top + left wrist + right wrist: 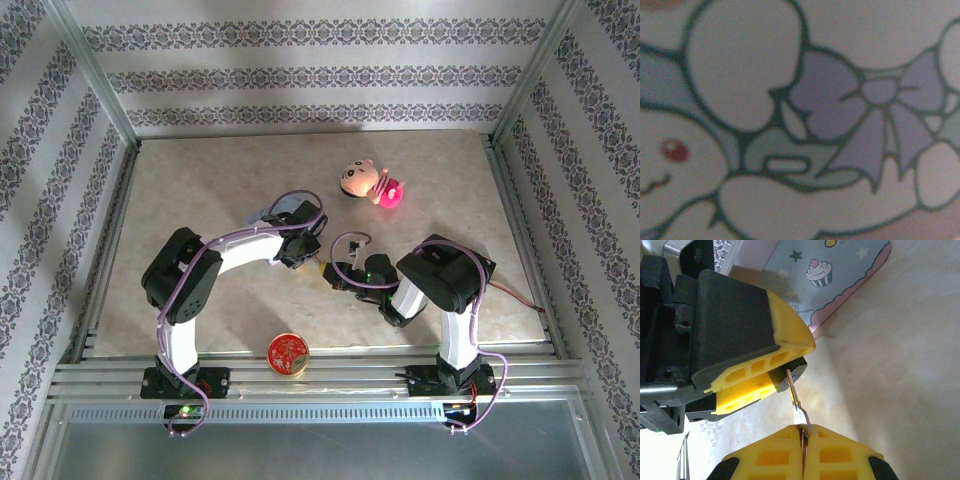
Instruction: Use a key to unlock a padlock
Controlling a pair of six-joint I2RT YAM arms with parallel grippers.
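Here's the key [794,392], front and centre in the right wrist view: a thin blade standing almost upright, its lower end pinched in the right claw [803,440], whose yellow fingertips are pressed flat together on it. The key's upper end meets the padlock [799,368] at about 11 o'clock of that claw. Only a bit of the dark body shows, so I can't tell whether the tip is inside the keyhole, and the shackle is hidden. The padlock sits squeezed in the left claw [790,360], jaws narrow, one yellow pad above it and one below. Behind them, toward 1 o'clock, a pale blue tin [840,270] with a cupcake and stars lies on the table [900,365]. The left wrist camera is up close on a blurry cartoon print [790,125], a rabbit face and a lilac bow. From overhead, the two claws meet near the table's middle. A small cartoon doll [362,181] lies at 1 o'clock of them, and a round red tin [287,354] at 7 o'clock by the near edge.
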